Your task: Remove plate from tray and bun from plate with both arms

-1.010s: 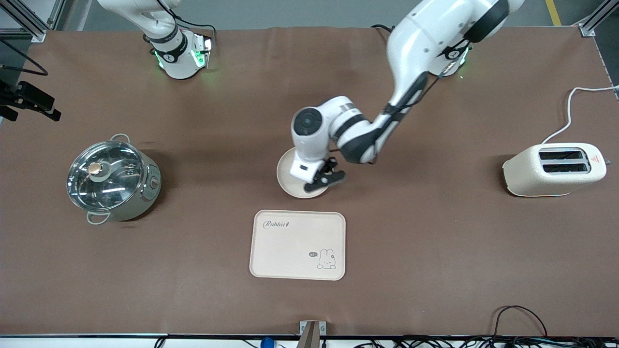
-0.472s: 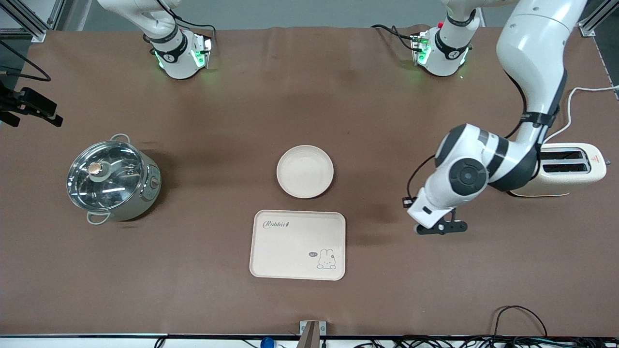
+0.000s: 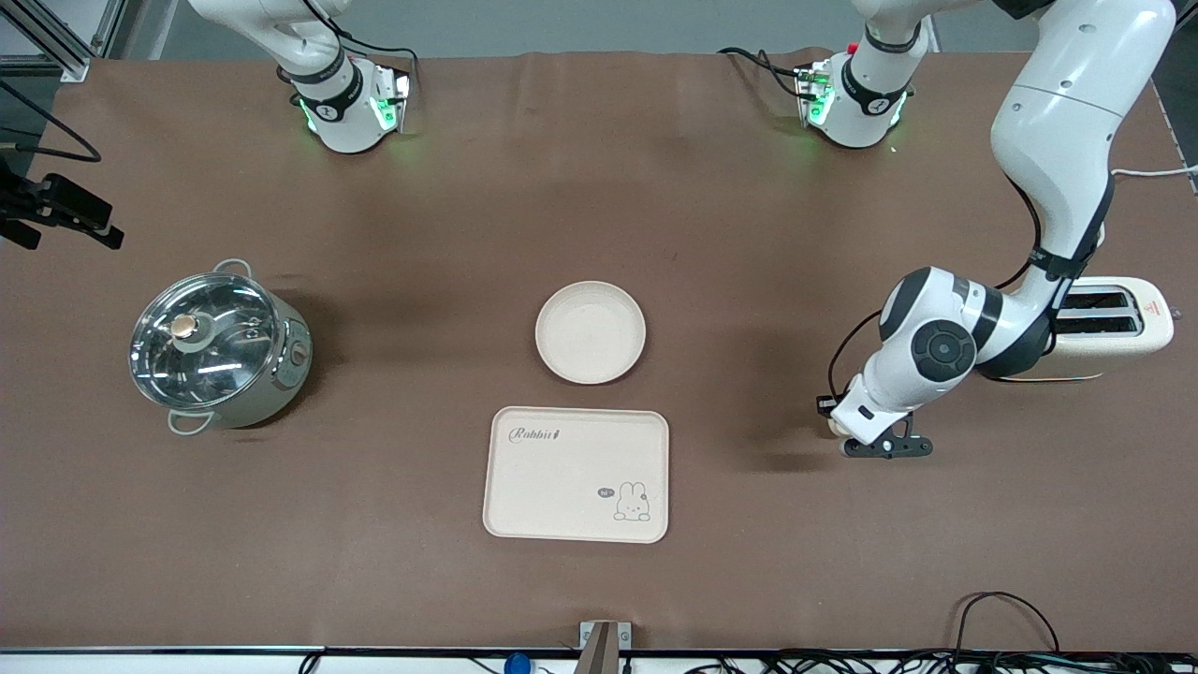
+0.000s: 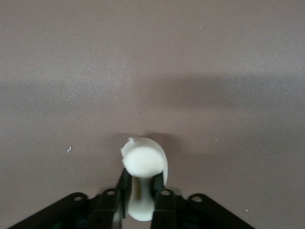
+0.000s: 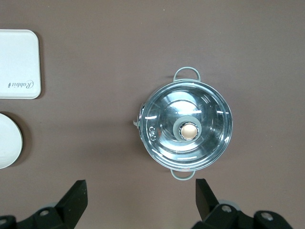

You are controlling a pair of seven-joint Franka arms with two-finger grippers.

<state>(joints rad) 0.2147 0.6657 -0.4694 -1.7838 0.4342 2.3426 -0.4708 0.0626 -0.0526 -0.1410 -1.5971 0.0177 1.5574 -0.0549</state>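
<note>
The round cream plate (image 3: pixel 590 332) lies on the table, just farther from the front camera than the tray; its edge shows in the right wrist view (image 5: pixel 8 140). My left gripper (image 3: pixel 887 447) is low at the table, toward the left arm's end and nearer the front camera than the toaster. It is shut on the pale half-moon bun (image 4: pixel 143 160), which sticks out past the fingertips of the left gripper (image 4: pixel 141 183). Only a sliver of the bun (image 3: pixel 834 429) shows in the front view. My right gripper (image 5: pixel 141 205) is open and empty, high over the table beside the pot.
A cream rectangular tray (image 3: pixel 577 474) with a rabbit drawing lies nearest the front camera. A steel pot (image 3: pixel 217 348) with a glass lid stands toward the right arm's end. A cream toaster (image 3: pixel 1114 323) with a white cable stands toward the left arm's end, under the left arm's elbow.
My left arm swung from over the plate to the table near the toaster, then shifted slightly toward the toaster and came down. The plate stays where it was.
</note>
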